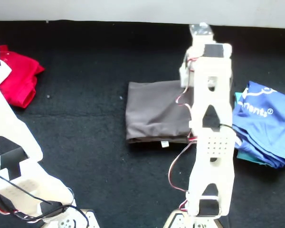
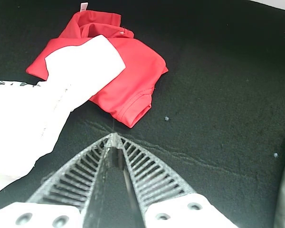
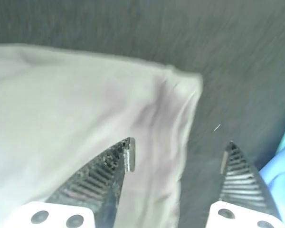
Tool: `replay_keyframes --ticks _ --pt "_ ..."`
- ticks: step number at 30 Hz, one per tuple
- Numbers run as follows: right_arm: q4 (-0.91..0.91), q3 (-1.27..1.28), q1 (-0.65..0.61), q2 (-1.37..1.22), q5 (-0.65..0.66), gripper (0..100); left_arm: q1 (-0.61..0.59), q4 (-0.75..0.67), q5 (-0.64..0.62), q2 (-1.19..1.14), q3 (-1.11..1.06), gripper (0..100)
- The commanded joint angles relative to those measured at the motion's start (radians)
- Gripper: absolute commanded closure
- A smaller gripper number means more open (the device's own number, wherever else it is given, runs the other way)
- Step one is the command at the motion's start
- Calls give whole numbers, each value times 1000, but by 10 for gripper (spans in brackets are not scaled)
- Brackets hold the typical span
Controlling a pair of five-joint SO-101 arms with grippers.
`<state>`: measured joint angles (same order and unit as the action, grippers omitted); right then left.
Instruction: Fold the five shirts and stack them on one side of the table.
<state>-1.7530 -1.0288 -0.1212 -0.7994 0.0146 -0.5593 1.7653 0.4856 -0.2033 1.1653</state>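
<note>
Furniture: table (image 1: 85, 156) under black, felt-like covering, matte, spread across nearly whole high view. Pale wall strip (image 1: 133, 9) just beyond table's far edge, plain off-white, evenly lit. Line where wall strip meets table straight, slightly tilted. Tiny pale specks (image 1: 48, 96) on table covering, few, well apart. Left wrist view: shallow crease (image 2: 180, 154) running across table covering, specks near it. Light on table soft, diffuse.

A black-covered table (image 1: 85, 180) meets a pale wall (image 1: 133, 9)
</note>
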Motion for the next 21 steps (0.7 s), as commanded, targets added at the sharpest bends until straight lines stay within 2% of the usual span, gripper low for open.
replay_keyframes --ticks 1,7,13,15,18,19,21 --pt "-12 183 -36 117 -95 707 7 -2 9 7 -1 993" --pt "58 352 -48 97 -163 707 8 -2 9 5 -1 993" --pt "102 372 -51 -27 -155 713 8 -2 8 5 -1 993" --pt "102 372 -53 -58 -118 768 8 -2 8 5 -1 993" --pt "81 372 -71 -71 -31 969 8 -2 8 5 -1 993" --pt "67 372 -73 -71 -17 998 8 -2 8 5 -1 993" --pt "47 369 -74 -70 -5 980 8 -2 6 5 -1 993"
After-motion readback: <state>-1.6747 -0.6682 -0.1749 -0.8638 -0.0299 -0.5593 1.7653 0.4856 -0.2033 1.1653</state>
